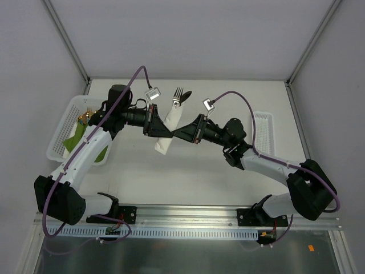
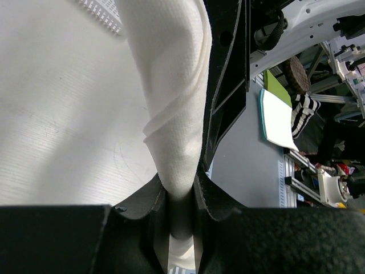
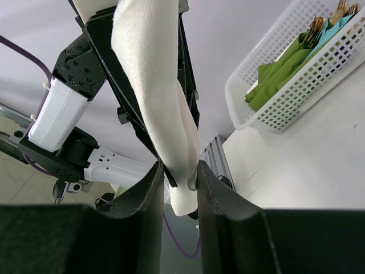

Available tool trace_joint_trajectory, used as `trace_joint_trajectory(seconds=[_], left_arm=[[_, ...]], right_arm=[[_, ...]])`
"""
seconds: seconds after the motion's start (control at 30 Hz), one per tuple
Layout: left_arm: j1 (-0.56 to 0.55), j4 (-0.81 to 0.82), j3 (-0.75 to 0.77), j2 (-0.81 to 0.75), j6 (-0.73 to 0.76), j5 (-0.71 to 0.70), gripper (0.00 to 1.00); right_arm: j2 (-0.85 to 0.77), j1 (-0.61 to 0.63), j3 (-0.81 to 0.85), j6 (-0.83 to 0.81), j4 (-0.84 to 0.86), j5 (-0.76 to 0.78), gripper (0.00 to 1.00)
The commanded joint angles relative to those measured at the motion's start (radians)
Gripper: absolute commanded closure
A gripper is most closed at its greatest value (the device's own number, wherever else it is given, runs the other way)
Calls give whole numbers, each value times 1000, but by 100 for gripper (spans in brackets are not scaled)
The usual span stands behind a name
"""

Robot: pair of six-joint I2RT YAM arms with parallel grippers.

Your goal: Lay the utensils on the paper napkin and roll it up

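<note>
From above, the paper napkin (image 1: 172, 118) is held up above mid-table, wrapped around the utensils (image 1: 181, 95), whose heads poke out its far end. The left gripper (image 1: 161, 130) and right gripper (image 1: 181, 135) meet on it, probably to keep the roll tight. The left wrist view shows jaws nearly closed, pinching paper. The right wrist view shows the same narrow pinch.

We can't read any txt, nos. or brand marks in any view. One small orange label (image 1: 311, 248), just right of the right arm's base (image 1: 267, 215), is too tiny for us to make out.
</note>
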Motion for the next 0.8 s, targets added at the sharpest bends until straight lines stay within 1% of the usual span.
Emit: trace_joint_trajectory(seconds=[0.0,0.1,0.13,0.17,0.2,0.37,0.63,0.67,0.77], left_arm=[[0,31,26,-34,21,41,100],[0,32,12,-37,21,60,100],[0,31,11,-42,24,64,100],[0,31,6,-43,25,66,100],[2,31,4,-45,27,67,100],[0,32,-9,-54,30,80,100],[0,31,-26,-65,24,78,100],[2,32,-28,-66,24,75,100],[2,34,-25,-65,19,72,100]], right_arm=[[-28,8,13,-15,35,5,93],[-28,6,16,-13,32,10,95],[-24,6,19,-9,28,10,91],[-19,8,22,0,28,8,72],[-14,8,30,3,28,8,68],[3,-1,45,34,64,19,62],[24,-6,56,77,106,28,61],[22,-4,54,77,112,28,63],[24,-4,48,76,110,25,72]])
